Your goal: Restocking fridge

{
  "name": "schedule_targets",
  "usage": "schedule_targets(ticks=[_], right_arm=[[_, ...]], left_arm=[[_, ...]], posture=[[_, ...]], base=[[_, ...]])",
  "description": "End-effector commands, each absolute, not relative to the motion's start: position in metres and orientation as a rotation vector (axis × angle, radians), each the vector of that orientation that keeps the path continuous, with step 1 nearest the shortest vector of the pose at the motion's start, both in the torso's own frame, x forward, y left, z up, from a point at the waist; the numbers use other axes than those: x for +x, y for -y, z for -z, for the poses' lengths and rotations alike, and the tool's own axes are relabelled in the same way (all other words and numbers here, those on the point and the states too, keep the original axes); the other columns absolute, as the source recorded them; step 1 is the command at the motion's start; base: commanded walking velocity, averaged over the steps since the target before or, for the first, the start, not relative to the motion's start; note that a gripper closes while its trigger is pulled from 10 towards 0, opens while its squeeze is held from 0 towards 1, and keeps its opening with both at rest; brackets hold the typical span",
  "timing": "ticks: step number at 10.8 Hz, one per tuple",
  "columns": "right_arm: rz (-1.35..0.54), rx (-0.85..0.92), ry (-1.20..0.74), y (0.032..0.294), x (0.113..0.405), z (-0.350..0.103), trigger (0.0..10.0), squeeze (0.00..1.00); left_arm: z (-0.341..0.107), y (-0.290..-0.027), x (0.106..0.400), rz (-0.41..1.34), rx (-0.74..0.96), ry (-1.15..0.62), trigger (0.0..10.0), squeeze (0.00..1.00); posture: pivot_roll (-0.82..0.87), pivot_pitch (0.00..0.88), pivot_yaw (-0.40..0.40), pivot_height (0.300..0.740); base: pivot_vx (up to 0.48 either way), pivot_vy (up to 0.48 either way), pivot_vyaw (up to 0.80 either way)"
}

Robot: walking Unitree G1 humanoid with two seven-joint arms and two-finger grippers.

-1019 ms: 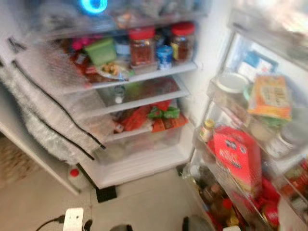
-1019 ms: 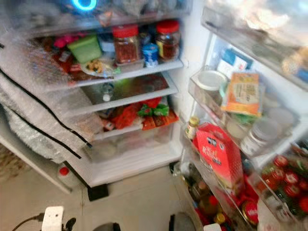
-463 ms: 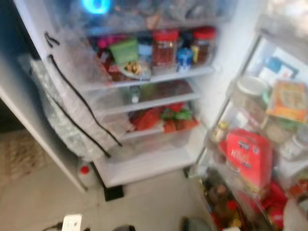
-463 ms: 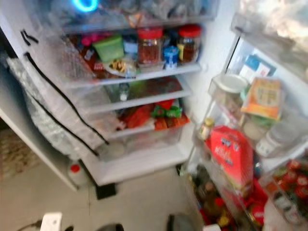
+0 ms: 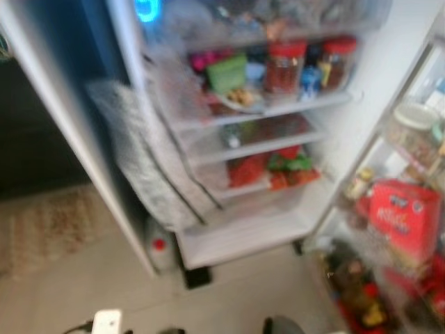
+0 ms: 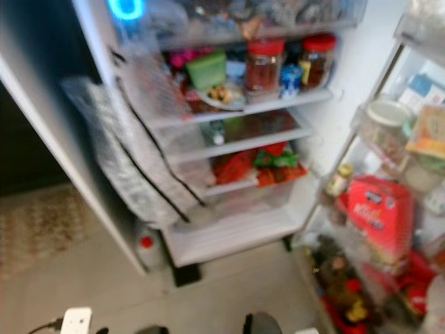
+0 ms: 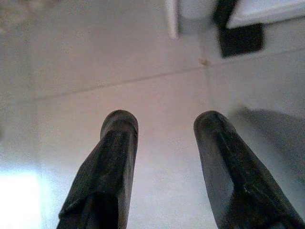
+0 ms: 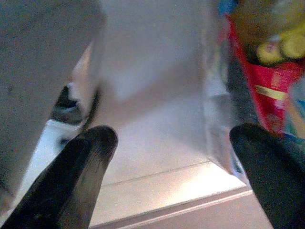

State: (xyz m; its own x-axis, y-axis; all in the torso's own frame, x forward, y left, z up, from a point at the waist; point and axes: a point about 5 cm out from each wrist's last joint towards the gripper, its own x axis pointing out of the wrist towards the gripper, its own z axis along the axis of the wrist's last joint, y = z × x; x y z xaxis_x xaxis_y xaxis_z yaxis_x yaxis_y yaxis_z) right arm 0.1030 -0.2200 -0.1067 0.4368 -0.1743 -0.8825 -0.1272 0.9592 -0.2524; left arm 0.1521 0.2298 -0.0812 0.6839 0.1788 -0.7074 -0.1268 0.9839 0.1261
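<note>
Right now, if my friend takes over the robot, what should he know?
Left gripper: open, holding nothing, pointing down at the floor.
Right gripper: open, holding nothing, low beside the door shelves.
The fridge stands open. Two red-lidded jars and a green tub sit on one shelf, red and green packets lower down, and a red carton is in the door.
Nothing is picked up yet, so the restocking is still to do. The view is blurred.

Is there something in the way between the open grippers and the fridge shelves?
A clear plastic sheet with black straps hangs over the left part of the shelves. Both the left gripper and right gripper hang low and empty over bare floor, and the fridge shelves stand open ahead, though already crowded with jars.
</note>
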Motion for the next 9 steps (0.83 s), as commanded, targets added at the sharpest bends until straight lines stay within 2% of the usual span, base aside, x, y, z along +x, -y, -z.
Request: schedule_targets(ticks=[1, 7, 8, 9], right_arm=[[-0.030, -0.274, -1.125, 0.2033, 0.1022, 0.1099, 10.0, 0.00], [-0.022, -0.266, -1.126, 0.2028, 0.1023, 0.1100, 10.0, 0.00], [-0.023, -0.265, -1.126, 0.2025, 0.1023, 0.1100, 10.0, 0.00], [-0.024, -0.263, -1.127, 0.2022, 0.1023, 0.1101, 10.0, 0.00]], left_arm=[[0.0843, -0.2252, 0.1480, -0.163, 0.065, -0.819, 10.0, 0.00], [0.0842, -0.2248, 0.1486, -0.157, 0.061, -0.816, 10.0, 0.00], [0.0841, -0.2247, 0.1486, -0.157, 0.061, -0.815, 10.0, 0.00], [0.0842, -0.2243, 0.1486, -0.154, 0.064, -0.815, 10.0, 0.00]], posture=[[-0.10, 0.038, 0.081, 0.650], [-0.10, 0.029, 0.084, 0.650], [-0.10, 0.031, 0.084, 0.650], [-0.10, 0.034, 0.085, 0.650]], base=[[0.000, 0.480, 0.00], [0.000, 0.480, 0.00], [0.000, 0.394, 0.00], [0.000, 0.000, 0.00]])
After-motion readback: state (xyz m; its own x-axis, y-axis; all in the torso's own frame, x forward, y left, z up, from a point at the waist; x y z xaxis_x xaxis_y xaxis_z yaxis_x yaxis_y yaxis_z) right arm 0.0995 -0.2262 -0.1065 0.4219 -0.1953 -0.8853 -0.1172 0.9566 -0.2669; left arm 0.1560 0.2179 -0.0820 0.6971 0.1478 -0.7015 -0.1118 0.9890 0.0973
